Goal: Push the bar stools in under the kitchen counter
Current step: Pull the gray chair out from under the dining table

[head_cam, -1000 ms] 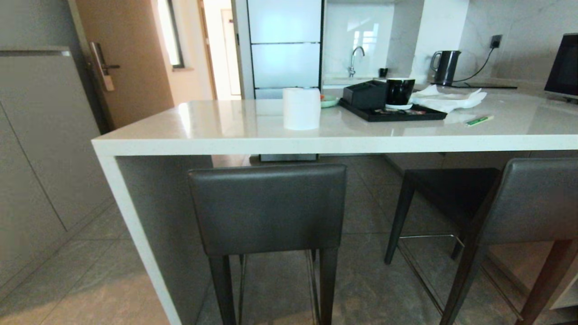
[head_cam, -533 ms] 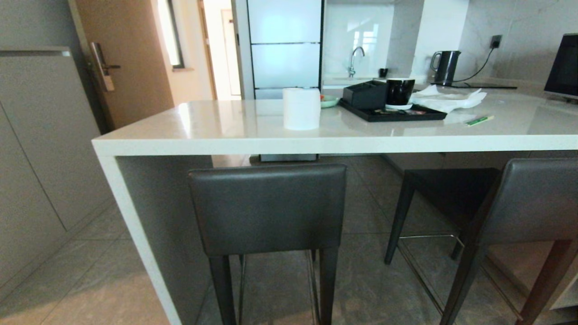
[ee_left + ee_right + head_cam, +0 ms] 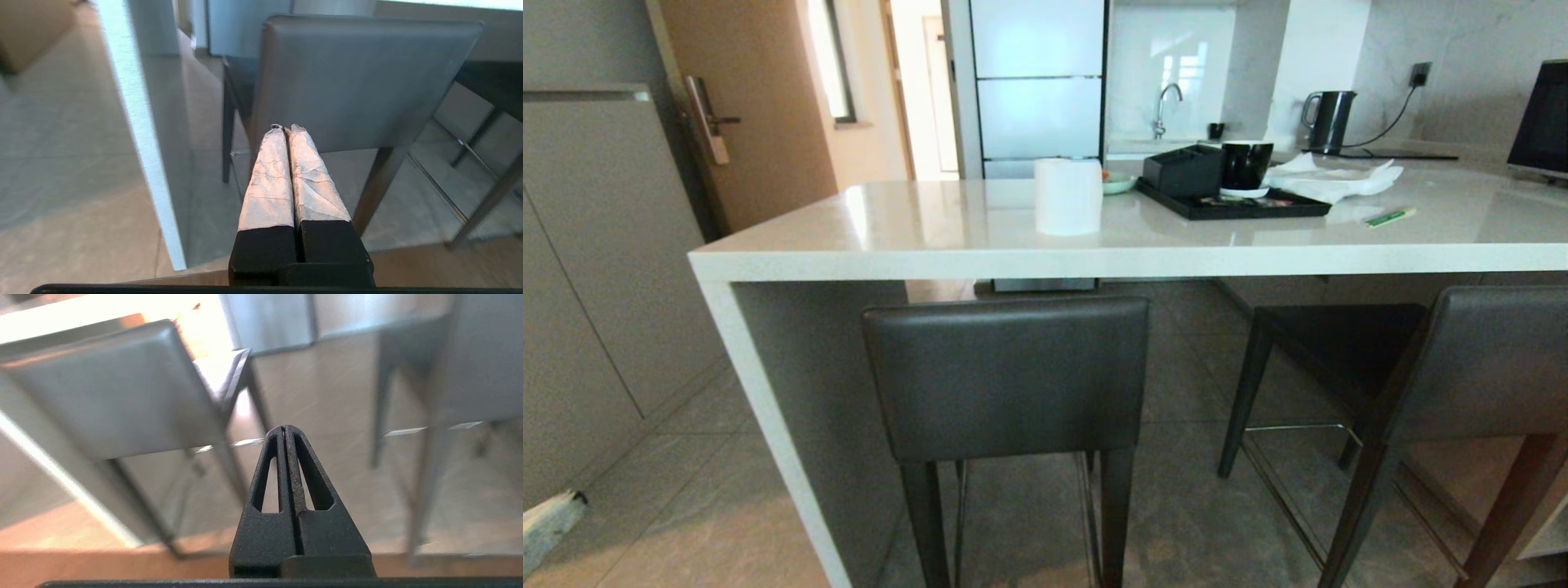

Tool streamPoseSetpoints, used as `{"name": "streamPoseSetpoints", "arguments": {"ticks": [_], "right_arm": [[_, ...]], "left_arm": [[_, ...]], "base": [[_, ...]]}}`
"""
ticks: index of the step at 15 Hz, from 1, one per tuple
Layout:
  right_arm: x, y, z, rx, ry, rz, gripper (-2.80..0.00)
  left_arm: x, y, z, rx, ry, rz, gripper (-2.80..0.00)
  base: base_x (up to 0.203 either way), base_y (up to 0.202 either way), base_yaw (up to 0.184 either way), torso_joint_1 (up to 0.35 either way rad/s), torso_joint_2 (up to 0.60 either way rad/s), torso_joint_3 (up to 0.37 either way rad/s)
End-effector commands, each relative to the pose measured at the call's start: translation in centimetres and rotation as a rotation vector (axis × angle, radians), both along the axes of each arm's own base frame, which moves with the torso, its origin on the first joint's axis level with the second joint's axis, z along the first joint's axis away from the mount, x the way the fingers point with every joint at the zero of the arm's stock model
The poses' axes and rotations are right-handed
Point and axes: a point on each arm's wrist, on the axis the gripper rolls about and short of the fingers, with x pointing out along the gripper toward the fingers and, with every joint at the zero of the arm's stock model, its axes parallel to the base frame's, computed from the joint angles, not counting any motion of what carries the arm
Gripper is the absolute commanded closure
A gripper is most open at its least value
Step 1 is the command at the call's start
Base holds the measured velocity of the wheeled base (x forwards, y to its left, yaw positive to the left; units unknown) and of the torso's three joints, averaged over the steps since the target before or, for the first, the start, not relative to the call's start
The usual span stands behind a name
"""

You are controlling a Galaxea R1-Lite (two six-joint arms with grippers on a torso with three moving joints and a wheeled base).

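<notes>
Since the earlier frame, only a pale tip of the left arm (image 3: 547, 527) has edged into the head view's lower left corner; everything else sits unchanged. Largest, the kitchen counter (image 3: 1045, 261) spans the scene, its tabletop carrying a paper roll (image 3: 1067, 196) and black tray (image 3: 1233, 204). Both bar stools wait near it, not yet pushed in: the left stool (image 3: 1006, 376) square-on, the right stool (image 3: 1486, 367) angled. The left gripper (image 3: 288, 128) faces the left stool's backrest, fingers pressed together; the right gripper (image 3: 284, 428), also closed, points at the gap between the stools. All pushing remains.
</notes>
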Motion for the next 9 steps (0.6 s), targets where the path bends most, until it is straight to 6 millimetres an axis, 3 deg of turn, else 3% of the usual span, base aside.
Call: {"name": "streamPoseSetpoints", "arguments": {"ticks": [1,7,9], "right_arm": [[3.2,0.1,0.6,0.007,0.117,0.020,-2.80],[12.6,0.6,0.5,0.003,0.203,0.129,-2.80],[14.7,0.9,0.4,0.016,0.225,0.232,-2.80]], "left_arm": [[3.8,-0.6,-0.1,0.008,0.098,-0.026,-2.80],[13.0,-1.4,-1.1,-0.014,0.213,-0.056,-2.80],[15.3,-0.1,-1.6,-0.065,0.195,-0.181,-2.80]], "base": [[0.000,0.000,0.000,0.000,0.00,0.000],[0.000,0.000,0.000,0.000,0.00,0.000],[0.000,0.000,0.000,0.000,0.00,0.000]]}}
